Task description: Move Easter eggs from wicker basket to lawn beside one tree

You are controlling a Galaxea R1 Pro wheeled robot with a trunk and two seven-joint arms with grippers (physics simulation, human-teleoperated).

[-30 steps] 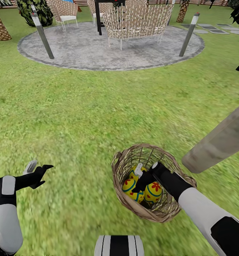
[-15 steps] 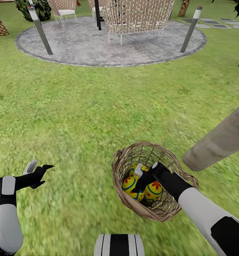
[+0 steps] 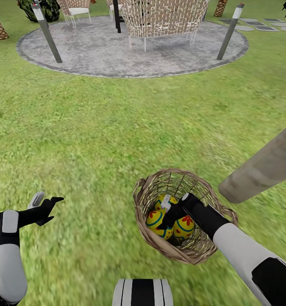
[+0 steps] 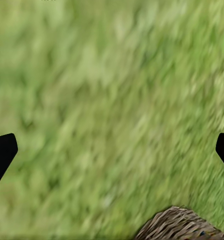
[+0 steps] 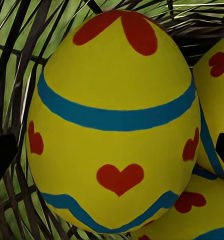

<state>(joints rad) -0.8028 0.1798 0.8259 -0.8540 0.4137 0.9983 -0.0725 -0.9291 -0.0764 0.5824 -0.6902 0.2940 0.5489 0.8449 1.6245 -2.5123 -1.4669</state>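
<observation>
Right gripper down inside wicker basket, fingers apart around one of three Easter eggs, contact not clear. Left gripper spread open over lawn.

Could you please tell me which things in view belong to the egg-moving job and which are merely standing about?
Job:
Easter eggs
wicker basket
lawn
tree trunk
right claw

Standing about:
stone patio
woven-backed bench
two grey posts
</observation>
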